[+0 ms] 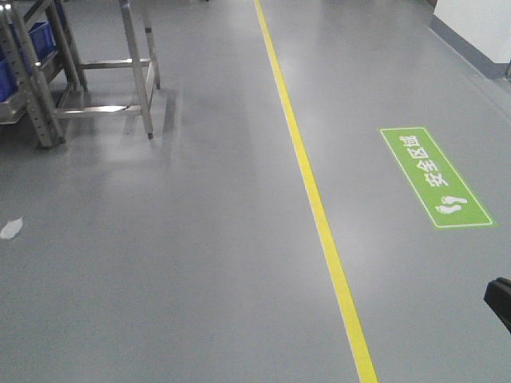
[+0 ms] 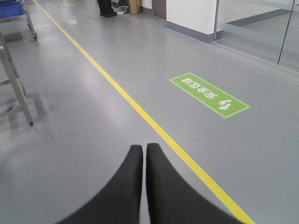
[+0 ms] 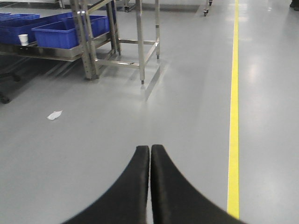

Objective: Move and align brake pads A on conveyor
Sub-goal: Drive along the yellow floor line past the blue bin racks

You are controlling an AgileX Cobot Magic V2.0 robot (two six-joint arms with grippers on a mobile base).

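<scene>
Nearest the wrist cameras, the left hand (image 2: pixel 144 151) and the right hand (image 3: pixel 150 150) are both closed, black fingers pressed tip to tip with nothing between them, above grey floor (image 3: pixel 140 116). Farther out a yellow line (image 2: pixel 140 112) crosses the floor with a green safety sign (image 2: pixel 209 94) beside it; beyond the right hand lie a paper scrap (image 3: pixel 54 115), a steel rack (image 3: pixel 139 46) and blue bins (image 3: pixel 60 35). Brake pads A and the conveyor fall outside every view, so their place and long axis cannot be told.

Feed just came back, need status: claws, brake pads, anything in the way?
Left claw shut, empty; right claw shut, empty. Brake pads and conveyor not in any view. Only grey floor with yellow line ahead; steel rack off left.
</scene>
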